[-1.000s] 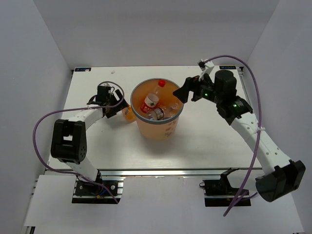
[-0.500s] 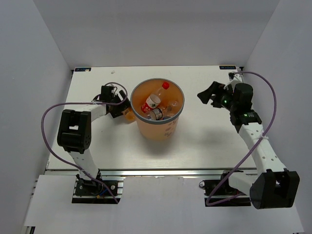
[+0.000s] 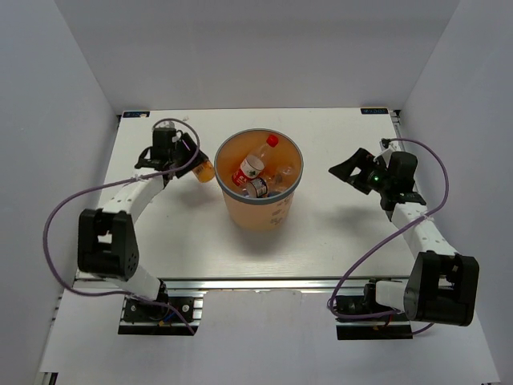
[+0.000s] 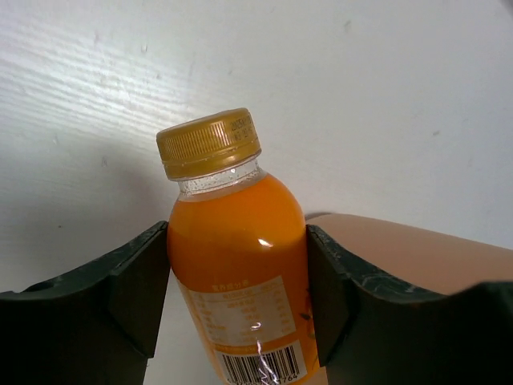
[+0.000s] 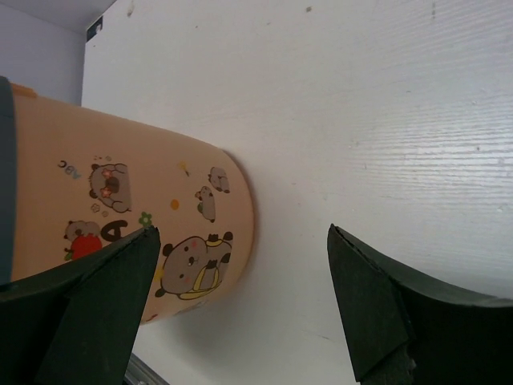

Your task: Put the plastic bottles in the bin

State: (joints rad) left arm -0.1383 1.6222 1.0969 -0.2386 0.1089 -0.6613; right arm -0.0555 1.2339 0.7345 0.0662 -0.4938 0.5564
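The left hand [image 3: 184, 159] grips an orange bottle [image 4: 236, 257] by its body, just left of the bin [image 3: 256, 212]. The right hand [image 3: 345, 168] gapes empty, well right of the bin.

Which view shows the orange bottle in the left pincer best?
Left wrist: the orange bottle fills the frame between both fingers, gold cap and barcode clear. Top external shows only an orange speck left of the bin; right wrist misses it.

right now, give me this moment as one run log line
left fingers: shut on orange bottle, outside bin | right fingers: open, empty | bin: red-capped bottle inside
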